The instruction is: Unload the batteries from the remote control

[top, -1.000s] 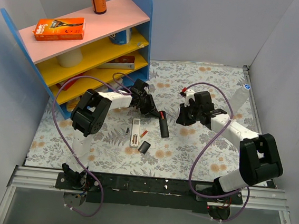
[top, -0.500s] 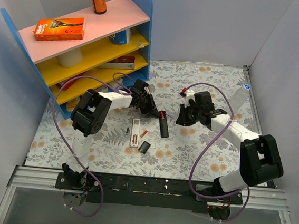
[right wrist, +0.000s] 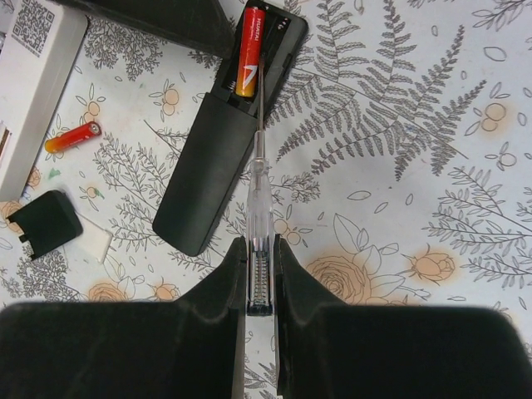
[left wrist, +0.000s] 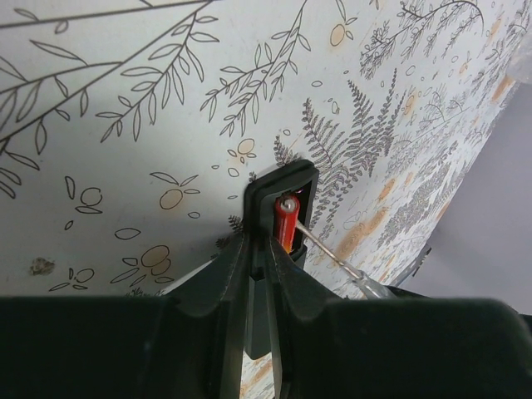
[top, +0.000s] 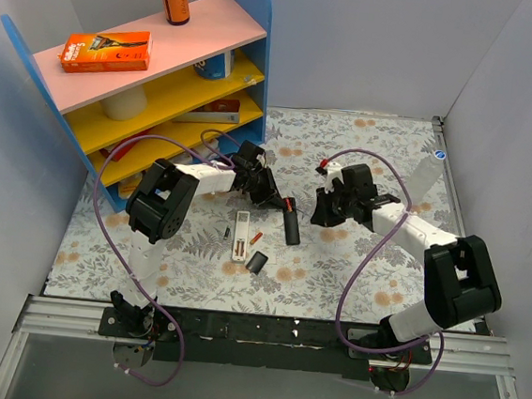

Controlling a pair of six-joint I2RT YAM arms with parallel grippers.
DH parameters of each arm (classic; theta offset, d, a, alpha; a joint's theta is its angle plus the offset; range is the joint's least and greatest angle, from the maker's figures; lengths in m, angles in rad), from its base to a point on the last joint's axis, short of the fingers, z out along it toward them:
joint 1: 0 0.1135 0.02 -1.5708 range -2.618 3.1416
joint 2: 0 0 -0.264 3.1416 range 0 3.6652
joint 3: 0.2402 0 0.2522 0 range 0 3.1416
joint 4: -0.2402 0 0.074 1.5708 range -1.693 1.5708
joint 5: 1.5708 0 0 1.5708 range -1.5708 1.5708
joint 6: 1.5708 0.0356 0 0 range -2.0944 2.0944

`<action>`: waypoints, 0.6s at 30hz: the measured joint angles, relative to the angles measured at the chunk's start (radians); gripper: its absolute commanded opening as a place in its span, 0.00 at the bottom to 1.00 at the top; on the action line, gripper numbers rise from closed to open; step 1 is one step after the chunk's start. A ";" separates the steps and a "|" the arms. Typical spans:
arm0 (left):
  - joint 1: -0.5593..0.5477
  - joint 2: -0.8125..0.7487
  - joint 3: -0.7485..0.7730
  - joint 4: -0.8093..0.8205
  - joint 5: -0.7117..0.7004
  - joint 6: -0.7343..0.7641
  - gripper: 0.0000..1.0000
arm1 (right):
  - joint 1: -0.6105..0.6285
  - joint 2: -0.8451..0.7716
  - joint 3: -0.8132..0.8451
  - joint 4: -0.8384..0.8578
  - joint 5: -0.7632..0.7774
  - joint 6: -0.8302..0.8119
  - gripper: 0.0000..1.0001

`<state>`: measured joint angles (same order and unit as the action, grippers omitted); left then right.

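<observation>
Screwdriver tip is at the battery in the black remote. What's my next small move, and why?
Probably work the tip under the cell's end and lever it up. The right claw grips the screwdriver, its tip alongside the red battery seated in the open compartment of the black remote; the left claw pinches the remote's end, steadying it. A loose battery already lies outside.

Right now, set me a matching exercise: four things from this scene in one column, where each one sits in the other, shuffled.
1 screwdriver
2 black cover
3 loose battery
4 seated battery

A in the open compartment of the black remote
B clamped in the right gripper
C lying between the white remote and the black remote
D lying beside a white scrap

Pairs: 1-B, 2-D, 3-C, 4-A
</observation>
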<state>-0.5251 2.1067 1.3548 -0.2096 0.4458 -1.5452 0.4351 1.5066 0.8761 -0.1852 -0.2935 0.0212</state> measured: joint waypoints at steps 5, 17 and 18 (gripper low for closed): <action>0.000 0.000 0.000 0.000 0.000 -0.004 0.13 | 0.020 0.021 0.004 -0.003 0.003 -0.003 0.01; 0.003 0.000 -0.005 0.004 0.004 -0.007 0.14 | 0.024 0.019 0.007 -0.001 -0.023 0.000 0.01; 0.003 0.000 -0.006 0.004 0.005 -0.007 0.15 | 0.025 0.018 0.007 -0.001 -0.026 0.000 0.01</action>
<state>-0.5217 2.1067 1.3491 -0.2054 0.4503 -1.5524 0.4599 1.5249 0.8829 -0.1864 -0.3191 0.0212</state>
